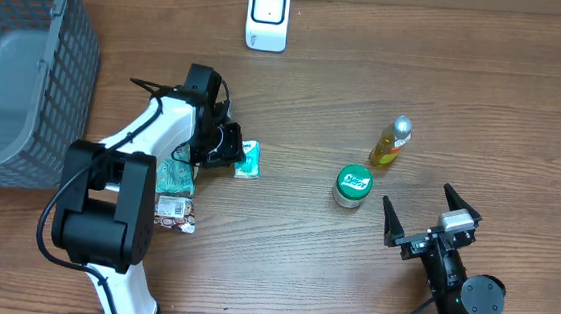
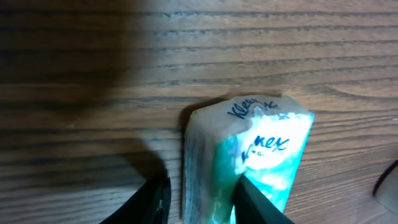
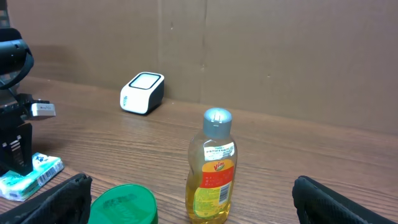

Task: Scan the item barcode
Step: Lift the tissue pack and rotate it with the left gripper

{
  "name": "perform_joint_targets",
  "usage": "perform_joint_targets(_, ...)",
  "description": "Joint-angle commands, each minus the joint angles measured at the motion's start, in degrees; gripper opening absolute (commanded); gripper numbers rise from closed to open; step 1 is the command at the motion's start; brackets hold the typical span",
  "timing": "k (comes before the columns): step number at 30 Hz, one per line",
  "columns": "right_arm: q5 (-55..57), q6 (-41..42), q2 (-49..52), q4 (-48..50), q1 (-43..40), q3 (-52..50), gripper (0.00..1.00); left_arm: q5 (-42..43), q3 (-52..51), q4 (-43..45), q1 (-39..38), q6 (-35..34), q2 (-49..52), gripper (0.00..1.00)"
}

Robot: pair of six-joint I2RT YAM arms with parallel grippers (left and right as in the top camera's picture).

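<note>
Lying flat on the table [image 1: 366,84], the tissue pack [image 1: 248,160] is sitting well apart from the scanner [image 1: 269,16]. Left gripper [image 2: 202,186] is straddling its end, evidently to carry it over; clamped or not, cannot tell. Right gripper [image 1: 418,196] is idling, jaws spread.

A Kleenex tissue pack [image 2: 267,162], white and teal with blue lettering, lies on the wooden table [image 2: 186,56] toward 5 o'clock, its printed end pointing to 12 o'clock. The left gripper [image 2: 201,183] comes in from the 6 o'clock edge with its two black fingers [image 2: 149,202] astride the pack's left side, one just beside the white edge and one over the teal face; whether they press it cannot be told. A broad shadow darkens the wood at 10 o'clock.
</note>
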Motion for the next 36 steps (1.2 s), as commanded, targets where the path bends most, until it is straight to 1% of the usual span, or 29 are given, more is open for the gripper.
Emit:
perform_joint_targets(1,0.3,0.1,-0.6,0.2,-0.2,-0.6,1.00,-1.5,-3.3,1.6,-0.4,-0.2,-0.8,0.31)
perform_joint_targets(2,0.3,0.1,-0.6,0.2,-0.2,-0.6,1.00,-1.6,-4.0,1.9,-0.4,-0.5,-0.8,0.30)
perform_joint_targets(3,0.3,0.1,-0.6,0.2,-0.2,-0.6,1.00,-1.4,-4.4,2.0,-0.4,-0.4,-0.8,0.24)
perform_joint_targets(4,0.3,0.1,-0.6,0.2,-0.2,-0.6,1.00,-1.4,-4.6,1.9,-0.4,-0.4,-0.8,0.13)
perform_joint_targets(5,0.3,0.1,-0.6,0.2,-0.2,-0.6,1.00,-1.3,-4.6,1.7,-0.4,-0.4,-0.8,0.05)
perform_joint_targets(8,0.3,0.1,-0.6,0.2,-0.2,-0.6,1.00,0.3,-4.3,1.7,0.0,-0.4,-1.3,0.04)
perform_joint_targets(11,0.3,0.2,-0.6,0.2,-0.2,-0.6,1.00,6.8,-2.5,1.3,1.4,0.1,-2.1,0.04)
perform_joint_targets(17,0.3,0.2,-0.6,0.2,-0.2,-0.6,1.00,33.7,1.6,1.7,7.5,6.5,-2.8,0.04)
perform_joint_targets(19,0.3,0.1,-0.6,0.2,-0.2,-0.6,1.00,40.8,1.6,2.2,9.7,6.9,-2.8,0.04)
perform_joint_targets(22,0.3,0.1,-0.6,0.2,-0.2,-0.6,1.00,50.0,1.6,2.2,12.0,9.5,-2.8,0.04)
perform_joint_targets(25,0.3,0.1,-0.6,0.2,-0.2,-0.6,1.00,60.5,1.6,2.2,13.0,13.2,-2.8,0.04)
perform_joint_targets(28,0.3,0.1,-0.6,0.2,-0.2,-0.6,1.00,69.1,1.6,2.5,13.1,15.9,-2.8,0.04)
perform_joint_targets(32,0.3,0.1,-0.6,0.2,-0.2,-0.6,1.00,70.2,1.6,2.8,13.0,15.0,-2.8,0.04)
perform_joint_targets(36,0.3,0.1,-0.6,0.2,-0.2,-0.6,1.00,70.2,1.6,-0.6,12.7,14.7,-3.1,0.04)
